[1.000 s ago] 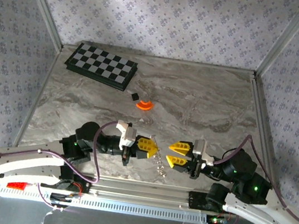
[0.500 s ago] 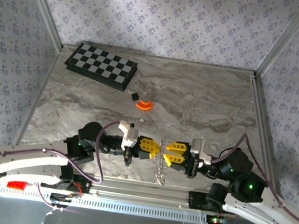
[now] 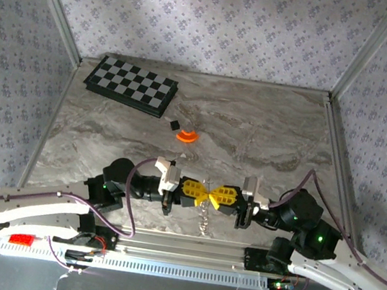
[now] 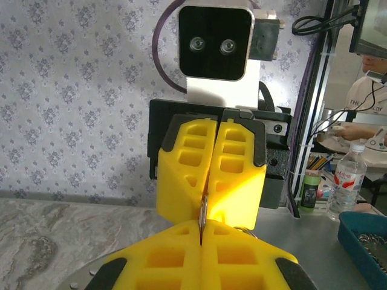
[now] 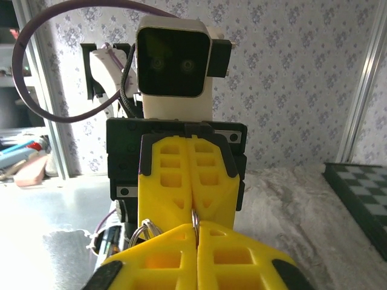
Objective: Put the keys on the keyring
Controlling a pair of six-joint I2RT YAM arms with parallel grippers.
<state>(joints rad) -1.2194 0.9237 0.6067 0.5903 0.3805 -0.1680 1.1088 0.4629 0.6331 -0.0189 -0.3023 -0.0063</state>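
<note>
My left gripper (image 3: 202,192) and right gripper (image 3: 214,194) meet tip to tip above the near edge of the table. Both are shut on the same thin silvery ring of the keyring (image 4: 202,215), which stands edge-on between the two pairs of yellow fingers. In the right wrist view that ring (image 5: 195,219) sits in the seam of my right gripper (image 5: 196,229), and smaller loose rings (image 5: 143,232) hang to its left. A string of metal pieces (image 3: 204,223) dangles below the fingertips. In the left wrist view my left gripper (image 4: 201,228) pinches the ring from below. The keys are hidden.
A black-and-grey checkered board (image 3: 131,85) lies at the back left. A small black cube (image 3: 175,124) and an orange cone-like disc (image 3: 187,136) sit mid-table. A metal rail (image 3: 186,244) runs along the near edge, and patterned walls close in three sides.
The right gripper has moved left to meet the left one and shut on the ring. The left gripper has shifted slightly right with the ring held.
</note>
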